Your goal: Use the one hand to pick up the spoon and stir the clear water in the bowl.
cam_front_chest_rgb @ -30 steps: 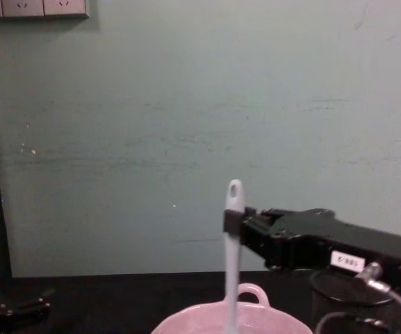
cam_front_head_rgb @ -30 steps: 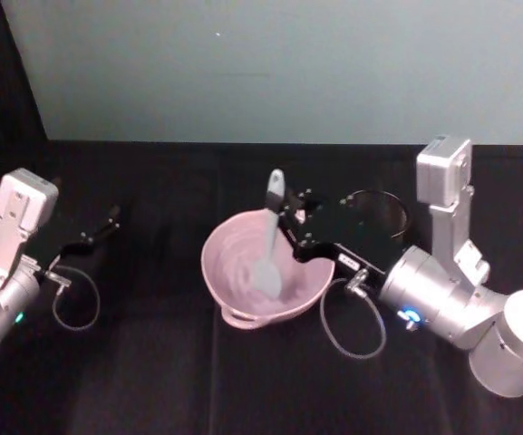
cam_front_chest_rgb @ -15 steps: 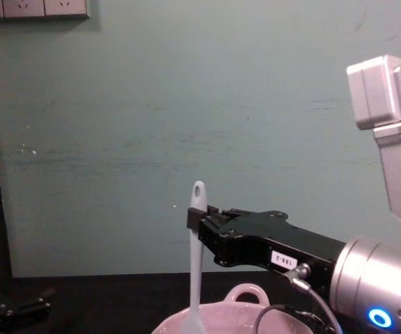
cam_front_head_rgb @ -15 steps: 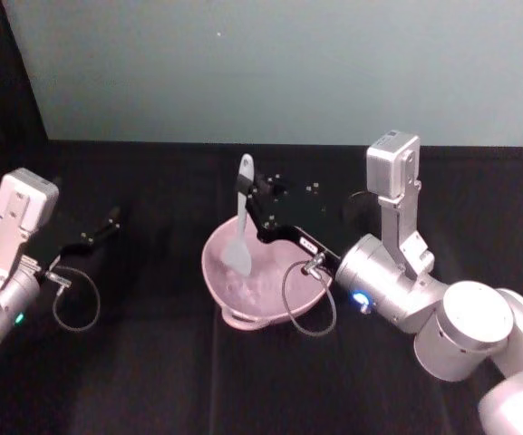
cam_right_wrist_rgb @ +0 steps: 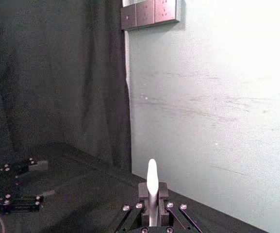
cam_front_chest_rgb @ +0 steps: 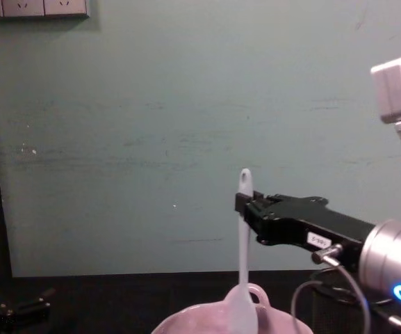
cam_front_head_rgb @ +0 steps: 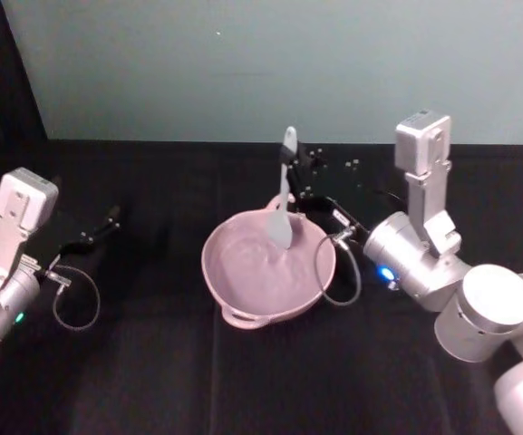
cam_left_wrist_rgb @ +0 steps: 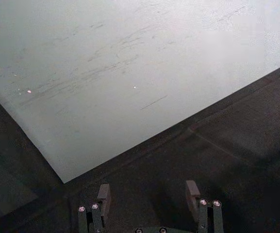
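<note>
Chest view: the right tool reaches in level, pinching the spoon upright in the bowl.

The bowl sits on the table straight before me; the spoon stands nearly upright, head down inside the bowl's far side; my right gripper pinches its handle from the right; my left gripper waits far left, well apart.
</note>
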Controlling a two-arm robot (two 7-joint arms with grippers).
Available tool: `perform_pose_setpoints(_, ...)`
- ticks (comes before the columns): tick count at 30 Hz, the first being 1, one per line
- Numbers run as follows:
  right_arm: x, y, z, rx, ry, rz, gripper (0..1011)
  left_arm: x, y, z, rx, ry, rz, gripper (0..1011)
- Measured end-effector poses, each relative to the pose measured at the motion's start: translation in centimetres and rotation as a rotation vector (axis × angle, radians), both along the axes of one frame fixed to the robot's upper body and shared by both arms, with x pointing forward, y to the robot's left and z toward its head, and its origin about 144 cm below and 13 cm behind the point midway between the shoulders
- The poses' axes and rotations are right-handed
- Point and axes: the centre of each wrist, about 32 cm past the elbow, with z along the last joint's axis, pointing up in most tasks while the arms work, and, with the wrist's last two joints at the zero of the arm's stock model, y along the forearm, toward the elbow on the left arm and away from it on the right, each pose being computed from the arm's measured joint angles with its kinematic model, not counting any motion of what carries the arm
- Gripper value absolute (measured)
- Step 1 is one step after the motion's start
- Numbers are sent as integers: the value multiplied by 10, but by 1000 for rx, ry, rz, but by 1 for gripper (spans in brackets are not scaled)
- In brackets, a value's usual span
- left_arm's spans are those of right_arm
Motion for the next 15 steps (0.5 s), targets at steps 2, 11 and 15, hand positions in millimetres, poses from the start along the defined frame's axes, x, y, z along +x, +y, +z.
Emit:
perform_pose_setpoints(2, -3, -6, 3, -10, -4, -3, 110, 0, 0, 0, 0, 0, 0, 1011)
perform_pose_setpoints(11, -25, -17, 13, -12, 24, 75, 110, 0, 0, 0, 0, 0, 0, 1011)
perform_pose_setpoints(15, -34, -13, 12, 0, 51, 122, 110, 0, 0, 0, 0, 0, 0, 1011)
